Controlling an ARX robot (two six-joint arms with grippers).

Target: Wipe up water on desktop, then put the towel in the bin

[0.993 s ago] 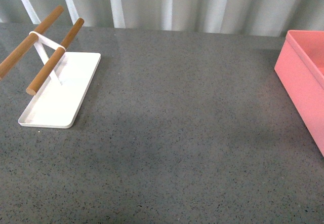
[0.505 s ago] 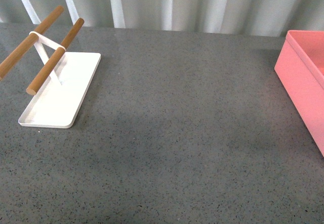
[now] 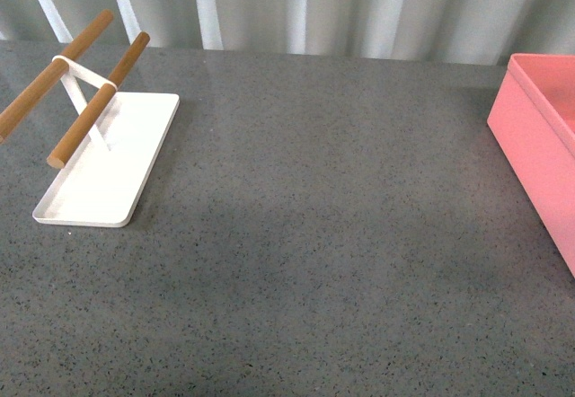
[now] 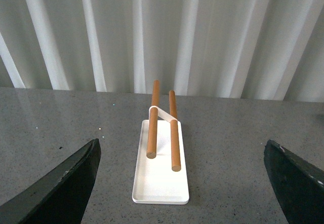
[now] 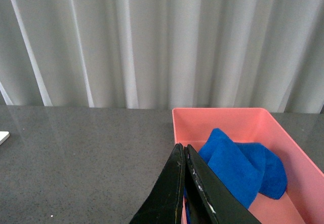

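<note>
Lying inside bin (image 5: 243, 120): towel (image 5: 238, 168); desktop (image 3: 314, 235) open.

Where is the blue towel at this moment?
The towel lies inside the pink bin, seen in the right wrist view just beyond the shut right claw; the front view shows only the bin's outer wall.

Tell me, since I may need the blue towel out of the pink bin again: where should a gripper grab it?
Judging by the right wrist view, pinch the raised fold of the towel from straight above; the bin walls block any sideways approach.
</note>
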